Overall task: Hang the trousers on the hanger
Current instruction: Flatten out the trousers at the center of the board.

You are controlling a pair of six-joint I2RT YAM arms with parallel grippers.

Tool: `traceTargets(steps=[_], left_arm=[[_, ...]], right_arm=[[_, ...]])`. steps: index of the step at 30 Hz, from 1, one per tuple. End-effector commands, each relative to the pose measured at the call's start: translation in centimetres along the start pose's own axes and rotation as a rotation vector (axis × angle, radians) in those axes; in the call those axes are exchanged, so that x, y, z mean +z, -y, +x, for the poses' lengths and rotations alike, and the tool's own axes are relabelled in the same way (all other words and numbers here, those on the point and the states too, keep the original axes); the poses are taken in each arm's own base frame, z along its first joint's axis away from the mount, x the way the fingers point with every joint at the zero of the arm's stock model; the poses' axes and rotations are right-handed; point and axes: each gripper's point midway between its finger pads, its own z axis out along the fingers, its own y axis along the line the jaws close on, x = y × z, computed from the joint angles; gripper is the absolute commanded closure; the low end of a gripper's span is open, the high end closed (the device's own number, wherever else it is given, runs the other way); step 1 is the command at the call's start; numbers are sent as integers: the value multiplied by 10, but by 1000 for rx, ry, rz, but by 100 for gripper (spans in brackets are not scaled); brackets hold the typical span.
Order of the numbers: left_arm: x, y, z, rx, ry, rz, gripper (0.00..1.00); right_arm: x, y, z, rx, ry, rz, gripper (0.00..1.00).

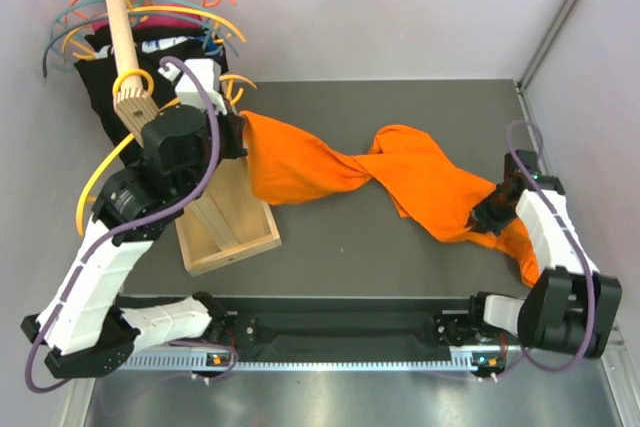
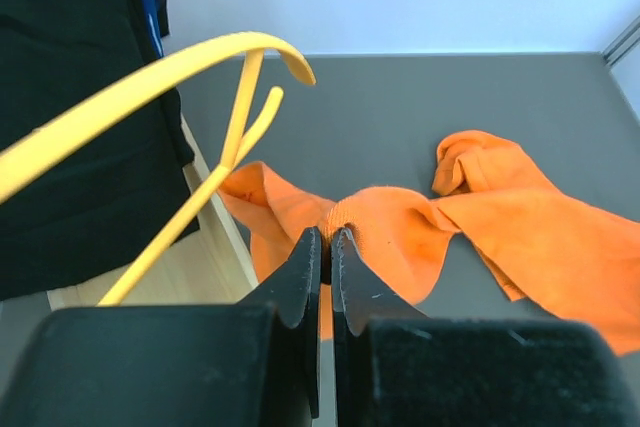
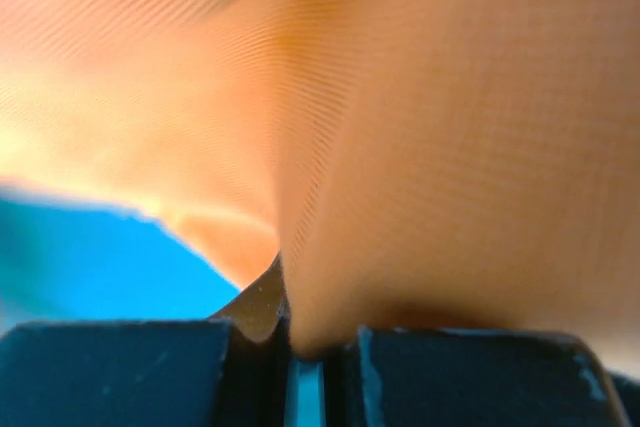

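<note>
Two pinches are holding the trousers (image 1: 300, 162), left gripper (image 2: 325, 237) beside the hanger (image 2: 150, 87), right gripper (image 3: 287, 332) well apart (cloth twisted between), probably readying a leg for threading.

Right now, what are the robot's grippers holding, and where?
Both hold the trousers. The left gripper pinches the cloth at their left end. The right gripper pinches a fold near their right end.
</note>
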Motion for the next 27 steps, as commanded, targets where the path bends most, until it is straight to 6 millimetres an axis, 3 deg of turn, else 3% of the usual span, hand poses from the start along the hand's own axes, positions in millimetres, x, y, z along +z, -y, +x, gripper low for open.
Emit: traceTargets(steps=[1,3,4,7,8,11,12,14,15,16,17,18,20,21,23,24,27], left_arm=[[-25,-5,-36,-18,155,60,100],[-26,-4,-39,-23,180,71,100],[-23,-3,-33,-13,168,71,100],[-10,1,-19,5,127,62,100],[-7,2,-17,10,117,56,100],[7,1,-13,15,110,12,100],[14,2,-11,20,107,-3,100],[23,5,-7,49,102,-14,100],[32,9,-1,64,85,-11,100],[35,12,2,76,76,0,100],[38,19,8,79,59,32,100],[41,23,15,79,33,46,100],[40,24,34,34,-36,49,100],[38,28,49,29,-83,83,100],[30,24,75,35,-180,77,100],[24,18,86,43,-208,64,100],[1,7,120,41,-319,76,100]], right_arm=[[-100,-32,20,-59,-33,-215,100],[-133,-21,37,-51,-104,-171,100],[-161,-30,30,-60,-58,-220,100],[-189,-47,9,-22,-26,-302,100],[-188,-49,0,-4,-30,-303,100],[-165,-64,-69,106,6,-345,100],[-145,-58,-107,184,3,-320,100],[-118,-50,-158,228,38,-285,100],[-94,-45,-193,260,15,-259,100],[-81,-44,-207,241,7,-240,100],[-48,-39,-218,251,-54,-189,100],[-44,-41,-232,238,-31,-182,99],[-27,-44,-243,201,-18,-183,95],[-19,-46,-242,153,-13,-160,81],[-15,-56,-234,56,0,-134,65],[-12,-50,-229,2,10,-82,48],[-22,-57,-204,-131,43,-35,26]])
